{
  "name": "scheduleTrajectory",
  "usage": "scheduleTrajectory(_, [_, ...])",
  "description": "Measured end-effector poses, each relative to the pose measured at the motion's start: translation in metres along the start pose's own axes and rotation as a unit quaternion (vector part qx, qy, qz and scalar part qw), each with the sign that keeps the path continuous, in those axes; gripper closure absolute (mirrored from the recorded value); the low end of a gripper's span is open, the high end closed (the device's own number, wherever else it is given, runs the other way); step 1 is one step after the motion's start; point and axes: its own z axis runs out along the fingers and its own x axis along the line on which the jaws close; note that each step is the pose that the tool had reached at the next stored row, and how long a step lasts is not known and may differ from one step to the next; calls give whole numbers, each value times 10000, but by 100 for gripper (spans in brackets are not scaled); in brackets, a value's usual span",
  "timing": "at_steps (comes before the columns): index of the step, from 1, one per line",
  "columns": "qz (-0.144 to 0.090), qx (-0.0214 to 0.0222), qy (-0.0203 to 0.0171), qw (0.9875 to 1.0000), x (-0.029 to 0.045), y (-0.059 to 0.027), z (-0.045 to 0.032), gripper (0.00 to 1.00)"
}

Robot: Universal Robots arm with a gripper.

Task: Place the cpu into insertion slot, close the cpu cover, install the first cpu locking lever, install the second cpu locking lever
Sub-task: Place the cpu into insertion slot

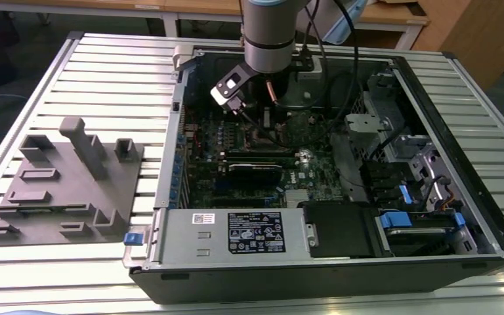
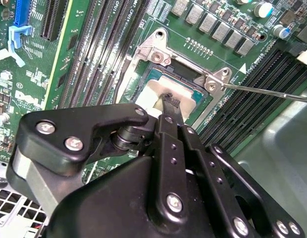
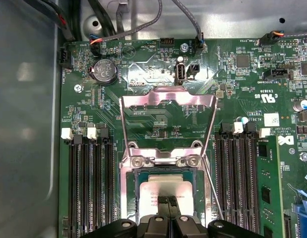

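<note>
Claw [image 3: 169, 201] squeezed shut with nothing between, tip down on the cpu [image 3: 154, 191] lying in the insertion slot [image 2: 185, 68]. cpu cover [image 3: 167, 95] up and open. Might push the cpu crooked with a sideways slip, and then no flat closing for the cover.

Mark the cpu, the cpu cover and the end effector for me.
cpu [image 3: 152, 187]: first wrist view, its silvery top.
cpu cover [image 3: 168, 97]: first wrist view, the open frame's cross bar.
end effector [image 3: 169, 200]: first wrist view, midway between its fingertips, over the cpu.
</note>
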Motion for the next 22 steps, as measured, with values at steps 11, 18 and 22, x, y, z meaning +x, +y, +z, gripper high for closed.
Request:
scheduleTrajectory(11, [0, -2, 4, 10000, 0, 19, -239, 89])
scheduleTrajectory(18, [0, -3, 5, 10000, -1, 26, -331, 89])
scheduleTrajectory(22, [0, -2, 3, 10000, -1, 40, -332, 89])
